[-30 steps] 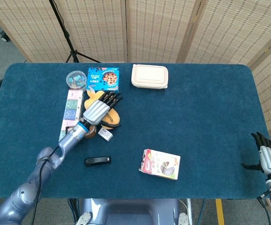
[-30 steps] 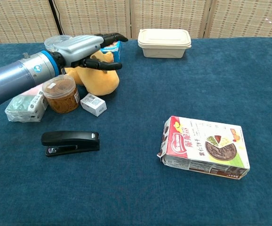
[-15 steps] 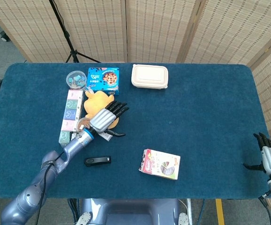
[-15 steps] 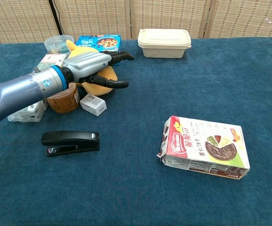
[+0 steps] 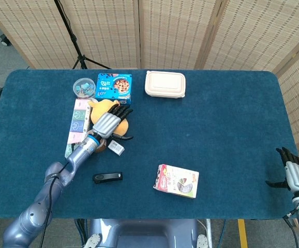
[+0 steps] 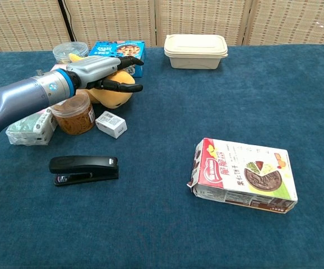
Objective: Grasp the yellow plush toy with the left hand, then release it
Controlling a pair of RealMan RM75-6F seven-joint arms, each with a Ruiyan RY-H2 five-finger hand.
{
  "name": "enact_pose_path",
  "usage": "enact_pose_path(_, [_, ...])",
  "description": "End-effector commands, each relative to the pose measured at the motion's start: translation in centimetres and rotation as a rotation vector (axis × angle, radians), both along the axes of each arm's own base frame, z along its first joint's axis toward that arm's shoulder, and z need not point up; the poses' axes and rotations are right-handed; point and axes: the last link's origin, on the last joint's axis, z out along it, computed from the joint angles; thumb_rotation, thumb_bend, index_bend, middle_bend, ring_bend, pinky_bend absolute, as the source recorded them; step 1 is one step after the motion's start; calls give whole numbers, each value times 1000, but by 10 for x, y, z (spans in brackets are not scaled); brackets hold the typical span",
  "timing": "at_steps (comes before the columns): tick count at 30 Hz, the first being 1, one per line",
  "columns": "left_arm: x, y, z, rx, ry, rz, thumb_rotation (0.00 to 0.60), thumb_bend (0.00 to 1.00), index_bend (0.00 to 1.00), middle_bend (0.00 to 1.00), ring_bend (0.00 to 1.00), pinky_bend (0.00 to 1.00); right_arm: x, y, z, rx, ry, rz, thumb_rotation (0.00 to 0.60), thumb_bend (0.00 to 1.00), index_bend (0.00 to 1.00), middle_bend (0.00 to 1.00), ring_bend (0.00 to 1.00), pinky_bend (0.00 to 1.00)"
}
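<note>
The yellow plush toy (image 5: 99, 107) (image 6: 113, 98) lies at the back left of the blue table, in front of the blue cookie box (image 5: 114, 86). My left hand (image 5: 108, 123) (image 6: 97, 68) is stretched out over the top of it, fingers straight and apart, thumb out to the side near the toy's front. I cannot tell whether the palm touches the toy; nothing is gripped. My right hand (image 5: 293, 174) hangs off the table's right edge, fingers apart and empty; the chest view does not show it.
Around the toy stand a brown jar (image 6: 72, 114), a small white box (image 6: 111, 124), tissue packs (image 5: 78, 121) and a round clear tub (image 5: 84, 87). A black stapler (image 6: 83, 168), a snack box (image 6: 243, 176) and a beige lunch box (image 5: 165, 84) lie further off.
My left hand swung toward the near right half a second ago and has now come back over the toy, lower and further back. My right hand barely moved.
</note>
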Motion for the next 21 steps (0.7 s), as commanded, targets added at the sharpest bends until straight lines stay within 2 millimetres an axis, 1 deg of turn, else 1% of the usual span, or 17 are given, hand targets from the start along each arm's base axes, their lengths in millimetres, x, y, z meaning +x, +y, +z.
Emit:
enact_pose_path(1, [1, 6, 6, 18, -5, 11, 33, 0, 0, 0, 0, 0, 0, -1, 0, 2, -1, -2, 600, 0, 0, 0, 0, 0])
enact_pose_path(4, [2, 12, 11, 36, 3, 22, 33, 0, 0, 0, 0, 0, 0, -1, 0, 3, -8, -2, 600, 0, 0, 0, 0, 0])
enact_pose_path(9, [0, 15, 14, 47, 4, 37, 25, 0, 0, 0, 0, 0, 1, 0, 2, -1, -14, 5, 600, 0, 0, 0, 0, 0])
enact_pose_path(15, [3, 19, 25, 76, -33, 32, 22, 0, 0, 0, 0, 0, 2, 1, 3, -3, -20, 8, 600, 0, 0, 0, 0, 0])
enact_pose_path(18, [6, 18, 30, 82, -72, 8, 24, 0, 0, 0, 0, 0, 3, 1, 4, -5, -21, 10, 600, 0, 0, 0, 0, 0])
enact_pose_path(21, [10, 12, 29, 66, -104, -34, 23, 0, 0, 0, 0, 0, 4, 1, 4, -4, -22, 13, 600, 0, 0, 0, 0, 0])
